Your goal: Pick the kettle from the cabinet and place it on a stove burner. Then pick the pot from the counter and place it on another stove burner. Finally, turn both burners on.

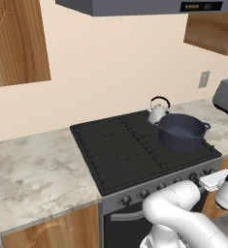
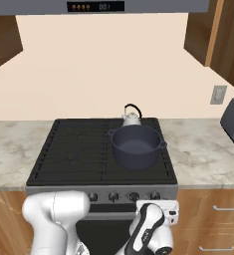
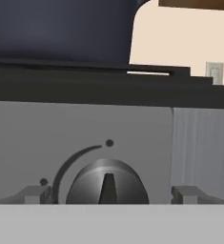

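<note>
With the kettle (image 2: 132,117) on the rear right stove burner and the pot (image 2: 136,145) on the front right burner just before it, the tool (image 3: 108,194) sits low at the stove front, squarely facing one knob (image 3: 107,183). Its fingers (image 3: 35,194) stand wide, one on each side of the knob, holding nothing. The knob's raised ridge stands on end in the hand view, dead ahead between the fingers, so my judgement is that a short straight advance, then closing, comes before any turn.
</note>
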{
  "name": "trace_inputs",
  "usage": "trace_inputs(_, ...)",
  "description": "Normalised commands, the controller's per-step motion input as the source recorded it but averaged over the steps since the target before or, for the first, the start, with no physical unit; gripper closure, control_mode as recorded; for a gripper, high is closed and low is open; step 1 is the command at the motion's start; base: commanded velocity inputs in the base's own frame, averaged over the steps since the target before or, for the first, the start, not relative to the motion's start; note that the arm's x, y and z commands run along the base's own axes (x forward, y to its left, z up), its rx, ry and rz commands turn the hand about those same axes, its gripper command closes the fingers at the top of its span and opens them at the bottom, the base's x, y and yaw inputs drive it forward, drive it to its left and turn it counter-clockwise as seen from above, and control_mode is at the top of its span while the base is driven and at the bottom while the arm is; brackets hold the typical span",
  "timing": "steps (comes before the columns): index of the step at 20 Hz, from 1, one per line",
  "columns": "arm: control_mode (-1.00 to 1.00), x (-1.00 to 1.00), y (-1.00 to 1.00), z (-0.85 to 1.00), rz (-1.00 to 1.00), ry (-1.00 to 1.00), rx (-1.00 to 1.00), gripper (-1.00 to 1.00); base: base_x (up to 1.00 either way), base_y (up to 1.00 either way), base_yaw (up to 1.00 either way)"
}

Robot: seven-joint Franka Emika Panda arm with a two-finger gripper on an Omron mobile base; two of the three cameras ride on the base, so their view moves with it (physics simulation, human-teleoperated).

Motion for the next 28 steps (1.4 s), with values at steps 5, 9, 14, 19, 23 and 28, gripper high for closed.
trace_inputs(5, -1.0, 0.16, 0.01, 0.0, 0.03, 0.0, 0.0, 1.0, 0.0, 0.0, 0.0)
trace_inputs(9, -1.0, 0.03, 0.02, -0.01, 0.02, 0.01, 0.0, 1.0, 0.0, 0.0, 0.0)
trace_inputs(14, -1.0, -0.01, -0.01, -0.01, 0.0, 0.0, -0.06, 1.0, 0.0, 0.0, 0.0)
trace_inputs(19, -1.0, -0.05, 0.0, 0.0, 0.0, 0.0, -0.26, 1.0, 0.0, 0.0, 0.0)
trace_inputs(23, -1.0, -0.01, 0.0, 0.0, 0.0, 0.0, -0.33, 1.0, 0.0, 0.0, 0.0)
trace_inputs(28, -1.0, 0.0, 0.0, 0.0, 0.0, 0.0, -0.32, 1.0, 0.0, 0.0, 0.0)
